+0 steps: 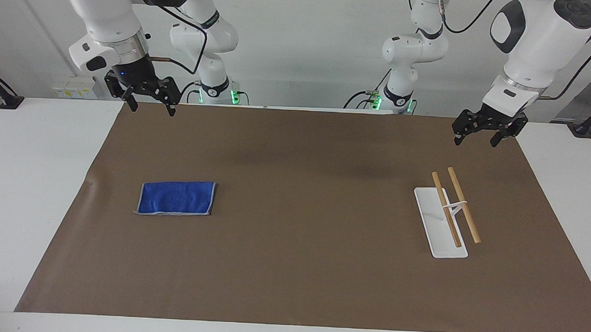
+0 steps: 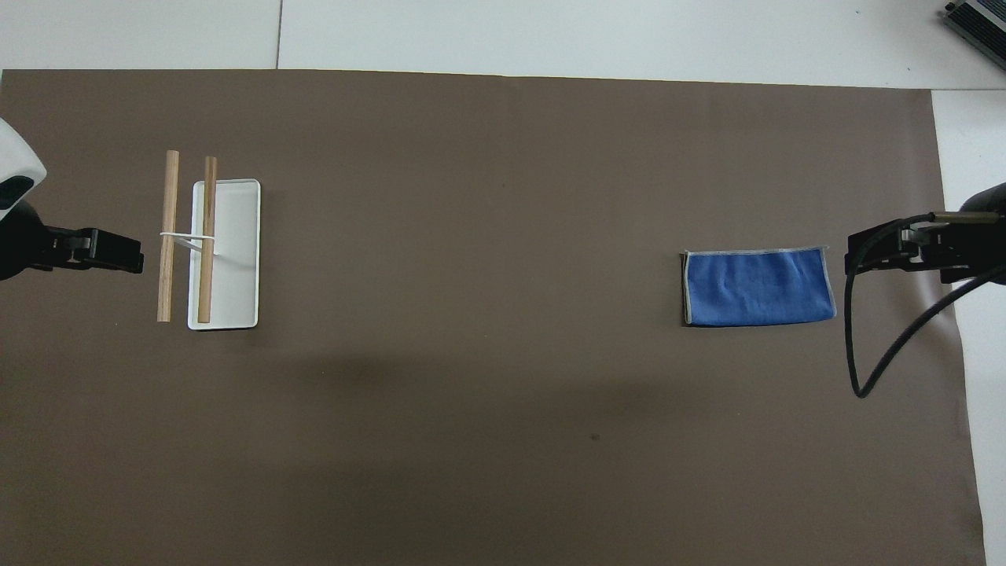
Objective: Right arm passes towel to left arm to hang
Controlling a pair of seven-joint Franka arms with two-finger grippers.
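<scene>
White table (image 1: 39,186) covered over most of its top by a brown paper sheet (image 1: 302,264). Lying flat on the sheet toward the right arm's end: blue towel (image 1: 176,197), folded to a rectangle, grey-edged. Standing on the sheet toward the left arm's end, well apart from the towel: rack (image 1: 433,225) with a white rectangular base and two parallel wooden rods (image 1: 463,205) carried above it on a thin white support. Bare white tabletop showing at both ends and along the edge farthest from the robots.

Overhead view — left gripper (image 2: 118,251) and right gripper (image 2: 872,253) partly cut off at the edges, fingertips indistinct
</scene>
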